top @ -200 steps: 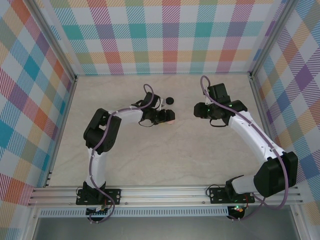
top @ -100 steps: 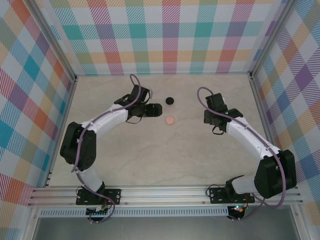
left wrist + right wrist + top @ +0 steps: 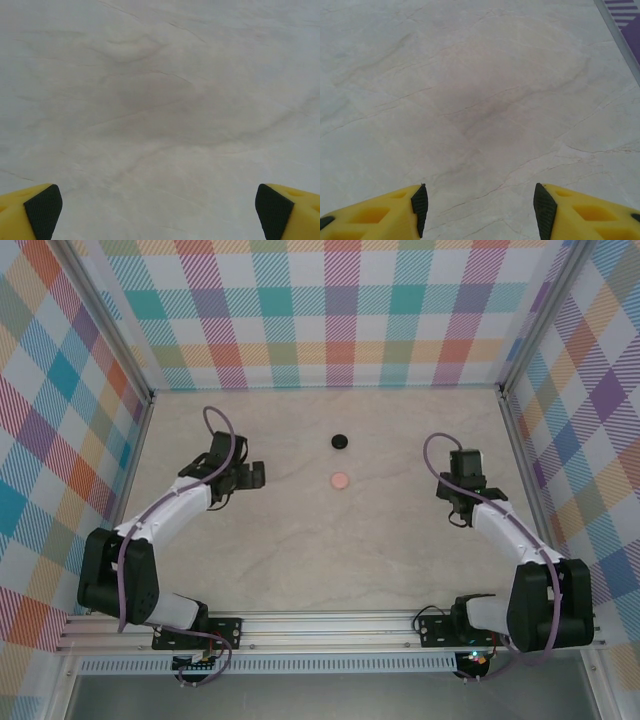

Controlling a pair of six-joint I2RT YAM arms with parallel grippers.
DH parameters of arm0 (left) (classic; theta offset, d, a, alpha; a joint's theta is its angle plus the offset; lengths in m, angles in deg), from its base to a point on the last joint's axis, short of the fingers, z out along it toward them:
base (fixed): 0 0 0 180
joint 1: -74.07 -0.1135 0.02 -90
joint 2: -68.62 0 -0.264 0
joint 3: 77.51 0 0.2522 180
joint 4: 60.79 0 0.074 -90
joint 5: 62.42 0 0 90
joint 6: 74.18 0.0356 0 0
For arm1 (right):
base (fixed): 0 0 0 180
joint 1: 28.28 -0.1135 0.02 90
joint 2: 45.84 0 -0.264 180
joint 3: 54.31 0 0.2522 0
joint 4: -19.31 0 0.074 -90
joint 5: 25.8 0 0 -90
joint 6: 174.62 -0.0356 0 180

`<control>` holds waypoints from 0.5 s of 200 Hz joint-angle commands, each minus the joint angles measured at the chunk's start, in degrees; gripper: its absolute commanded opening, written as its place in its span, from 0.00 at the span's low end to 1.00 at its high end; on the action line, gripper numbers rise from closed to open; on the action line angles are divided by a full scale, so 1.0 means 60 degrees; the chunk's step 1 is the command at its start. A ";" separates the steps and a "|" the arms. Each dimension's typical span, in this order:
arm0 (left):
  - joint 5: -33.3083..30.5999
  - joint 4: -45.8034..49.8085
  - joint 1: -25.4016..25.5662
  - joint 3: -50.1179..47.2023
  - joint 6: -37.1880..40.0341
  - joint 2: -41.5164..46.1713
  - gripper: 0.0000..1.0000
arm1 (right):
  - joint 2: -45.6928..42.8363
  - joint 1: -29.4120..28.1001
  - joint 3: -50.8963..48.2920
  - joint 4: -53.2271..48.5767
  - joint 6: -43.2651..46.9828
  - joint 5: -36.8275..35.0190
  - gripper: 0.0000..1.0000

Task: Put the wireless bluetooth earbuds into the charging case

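Observation:
Two small round charging cases lie on the marble table (image 3: 330, 560): a black case (image 3: 340, 441) at the back centre and a pale pink case (image 3: 340, 480) just in front of it. The earbuds are hidden from view. My left gripper (image 3: 260, 476) is well left of the pink case, pointing toward it. In the left wrist view this gripper (image 3: 159, 212) is open wide, with bare table between its fingertips (image 3: 44, 210). My right gripper (image 3: 454, 506) hangs far right of both cases. The right wrist view shows it (image 3: 480, 210) open over bare marble, holding nothing.
Chequered walls on aluminium posts close off the left, back and right sides. The right wall's foot (image 3: 620, 25) runs close to my right gripper. A metal rail (image 3: 330, 625) with both arm bases runs along the near edge.
My left gripper rose from the pink case, which stays on the table, and pulled back to the left. The right arm withdrew to the right. Both sets of jaws widened.

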 commanded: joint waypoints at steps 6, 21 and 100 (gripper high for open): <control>-0.1759 -0.1770 -0.0269 -0.0935 0.0948 0.0624 1.00 | -0.0051 0.0678 -0.0366 0.1434 0.0260 0.1285 0.62; -0.2036 -0.2840 -0.0404 -0.1680 0.1466 0.0779 1.00 | -0.0064 0.1026 -0.0772 0.2294 0.0346 0.1844 0.63; 0.1083 -0.7954 -0.1697 -0.4541 0.2001 0.0745 1.00 | 0.0343 0.1375 -0.2316 0.6527 0.1131 0.3239 0.68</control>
